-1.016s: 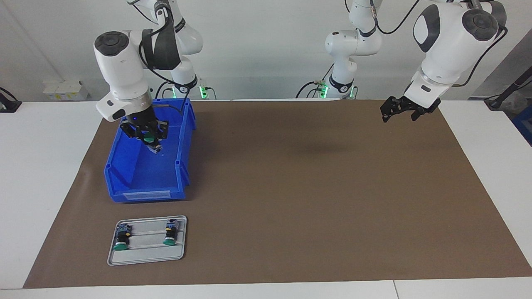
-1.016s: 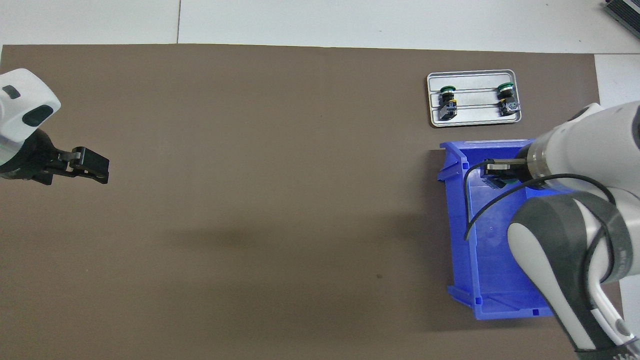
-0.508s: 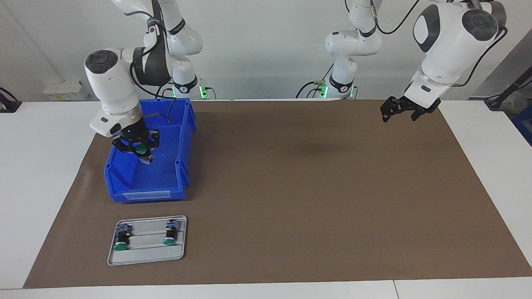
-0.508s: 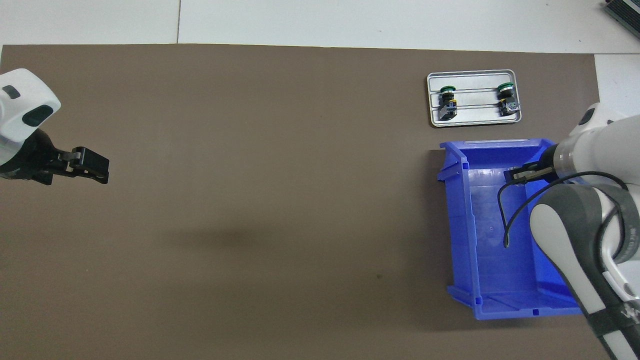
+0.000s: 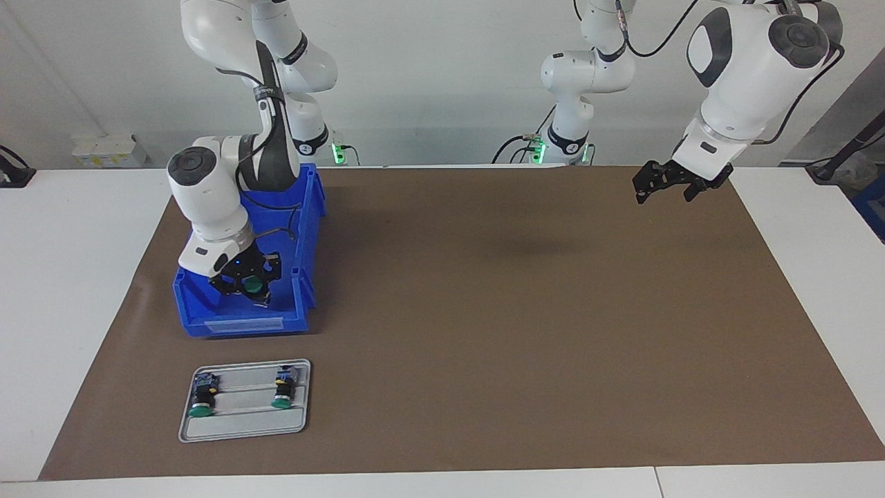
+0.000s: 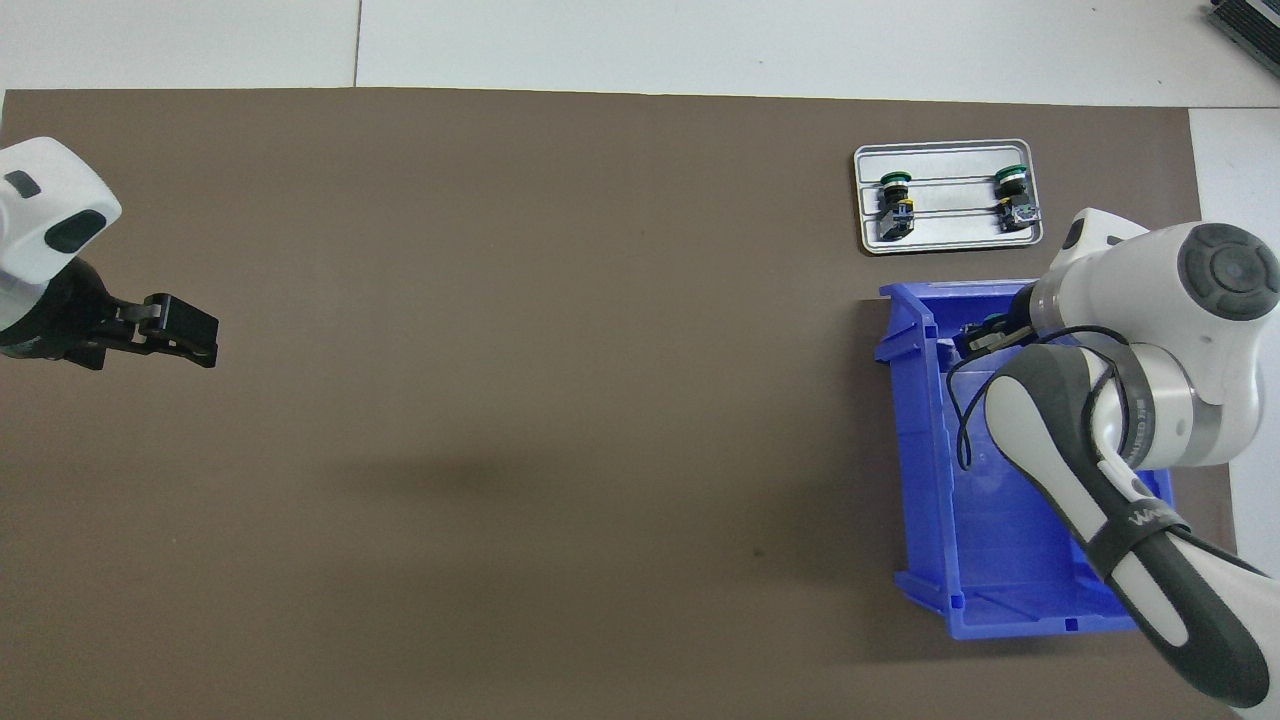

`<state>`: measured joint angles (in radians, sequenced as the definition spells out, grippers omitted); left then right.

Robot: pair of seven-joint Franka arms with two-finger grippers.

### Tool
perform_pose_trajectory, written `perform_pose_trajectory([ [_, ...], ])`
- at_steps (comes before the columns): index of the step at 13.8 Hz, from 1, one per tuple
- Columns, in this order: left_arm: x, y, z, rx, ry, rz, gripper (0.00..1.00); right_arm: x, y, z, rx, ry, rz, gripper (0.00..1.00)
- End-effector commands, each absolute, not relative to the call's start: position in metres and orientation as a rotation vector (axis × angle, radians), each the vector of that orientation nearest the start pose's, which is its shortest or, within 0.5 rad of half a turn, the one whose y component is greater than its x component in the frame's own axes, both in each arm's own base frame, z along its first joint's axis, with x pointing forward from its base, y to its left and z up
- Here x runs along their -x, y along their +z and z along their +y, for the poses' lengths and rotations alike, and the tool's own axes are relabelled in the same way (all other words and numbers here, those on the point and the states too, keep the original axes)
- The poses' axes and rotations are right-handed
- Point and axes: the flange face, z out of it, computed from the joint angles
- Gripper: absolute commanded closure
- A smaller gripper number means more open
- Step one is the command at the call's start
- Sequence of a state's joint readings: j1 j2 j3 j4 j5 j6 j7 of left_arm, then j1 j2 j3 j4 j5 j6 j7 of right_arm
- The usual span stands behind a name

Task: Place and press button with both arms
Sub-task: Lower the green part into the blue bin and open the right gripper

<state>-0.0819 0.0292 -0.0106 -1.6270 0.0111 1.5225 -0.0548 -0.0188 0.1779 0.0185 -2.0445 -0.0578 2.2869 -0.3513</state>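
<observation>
My right gripper (image 5: 249, 285) is shut on a green-capped button (image 5: 254, 283) and holds it low over the end of the blue bin (image 5: 238, 324) that is nearest the tray. In the overhead view the right gripper (image 6: 985, 333) is mostly hidden by its own arm. Two identical buttons (image 5: 202, 400) (image 5: 283, 392) lie on the grey tray (image 5: 242, 429), which is farther from the robots than the bin. My left gripper (image 5: 662, 185) waits open and empty in the air over the mat at the left arm's end; it also shows in the overhead view (image 6: 180, 330).
A brown mat (image 5: 518, 311) covers the table between the arms. In the overhead view the bin (image 6: 920, 420) and the tray (image 6: 950, 232) with its two buttons (image 6: 895, 195) (image 6: 1012, 187) sit at the right arm's end.
My right gripper has come down with the button over the bin's end nearest the tray, and the arm has folded over the bin. The left arm has not moved.
</observation>
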Motion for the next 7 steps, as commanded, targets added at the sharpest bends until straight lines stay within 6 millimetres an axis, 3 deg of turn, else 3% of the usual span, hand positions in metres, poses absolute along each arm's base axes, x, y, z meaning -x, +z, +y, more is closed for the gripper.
perform_pose_trajectory([
  [1,-0.548,0.583,-0.046,3.1,0.199,0.048,0.0,-0.587,0.352,-0.004,3.108,-0.094,-0.643,1.0],
  [4,-0.548,0.583,-0.046,3.1,0.199,0.048,0.0,-0.581,0.333,-0.01,3.106,-0.118,-0.646,0.96],
  [6,-0.548,0.583,-0.046,3.1,0.199,0.048,0.0,-0.582,0.334,-0.011,3.107,-0.123,-0.642,0.34],
  [7,-0.548,0.583,-0.046,3.1,0.199,0.048,0.0,-0.584,0.336,-0.012,3.108,-0.13,-0.637,0.25],
])
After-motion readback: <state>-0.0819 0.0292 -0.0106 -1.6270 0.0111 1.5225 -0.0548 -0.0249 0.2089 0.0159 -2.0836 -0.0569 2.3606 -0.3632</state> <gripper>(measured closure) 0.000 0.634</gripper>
